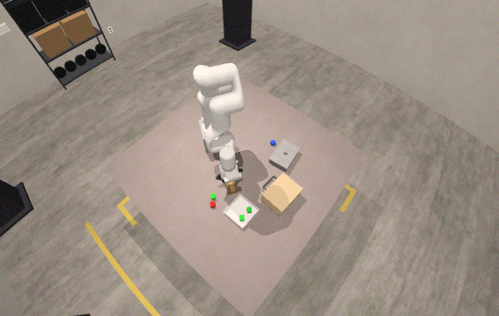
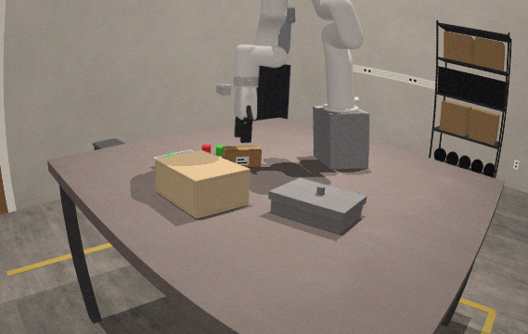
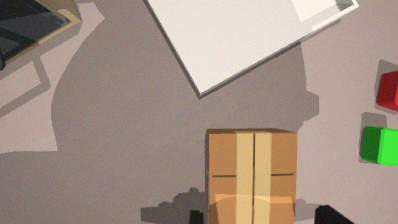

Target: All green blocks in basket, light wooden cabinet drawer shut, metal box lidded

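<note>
My gripper is open and hangs a little above a small brown cardboard box, with a finger on each side of it and nothing held. The white basket lies just beyond the box and holds two green blocks. Another green block sits on the table beside a red block. The light wooden cabinet stands next to the basket. The metal box has its lid on.
A blue block lies beside the metal box. The arm's grey base pedestal stands at the back of the table. A corner of the cabinet with a dark inside shows in the wrist view.
</note>
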Controlling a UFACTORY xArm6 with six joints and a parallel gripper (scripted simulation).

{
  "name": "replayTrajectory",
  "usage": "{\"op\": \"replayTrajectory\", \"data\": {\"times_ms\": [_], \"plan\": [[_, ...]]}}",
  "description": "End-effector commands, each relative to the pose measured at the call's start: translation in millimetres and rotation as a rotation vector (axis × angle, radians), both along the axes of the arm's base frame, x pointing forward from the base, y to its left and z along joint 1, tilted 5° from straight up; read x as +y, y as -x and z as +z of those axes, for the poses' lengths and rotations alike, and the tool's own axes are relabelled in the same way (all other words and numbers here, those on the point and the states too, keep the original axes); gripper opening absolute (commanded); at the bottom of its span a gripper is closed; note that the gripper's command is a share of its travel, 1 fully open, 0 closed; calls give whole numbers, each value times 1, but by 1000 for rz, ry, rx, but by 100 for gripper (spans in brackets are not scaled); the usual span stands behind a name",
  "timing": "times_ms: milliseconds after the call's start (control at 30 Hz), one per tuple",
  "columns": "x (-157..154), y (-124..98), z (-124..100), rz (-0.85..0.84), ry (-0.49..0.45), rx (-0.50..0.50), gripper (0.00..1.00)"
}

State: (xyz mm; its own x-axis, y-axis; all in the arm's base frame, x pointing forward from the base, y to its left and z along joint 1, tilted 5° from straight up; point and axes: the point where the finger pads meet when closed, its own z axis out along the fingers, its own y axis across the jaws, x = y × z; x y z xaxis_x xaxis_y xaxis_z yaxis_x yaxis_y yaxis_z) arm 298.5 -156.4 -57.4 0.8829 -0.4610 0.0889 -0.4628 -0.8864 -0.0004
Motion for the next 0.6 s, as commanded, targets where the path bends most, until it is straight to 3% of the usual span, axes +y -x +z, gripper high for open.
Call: {"op": "replayTrajectory", "data": {"times_ms": [0, 100, 400, 567], "plan": [[0, 0, 6, 0, 6, 1, 73], [0, 0, 13, 0, 6, 1, 73], [2, 4, 61, 0, 5, 1, 73], [3, 5, 72, 0, 5, 1, 73]]}}
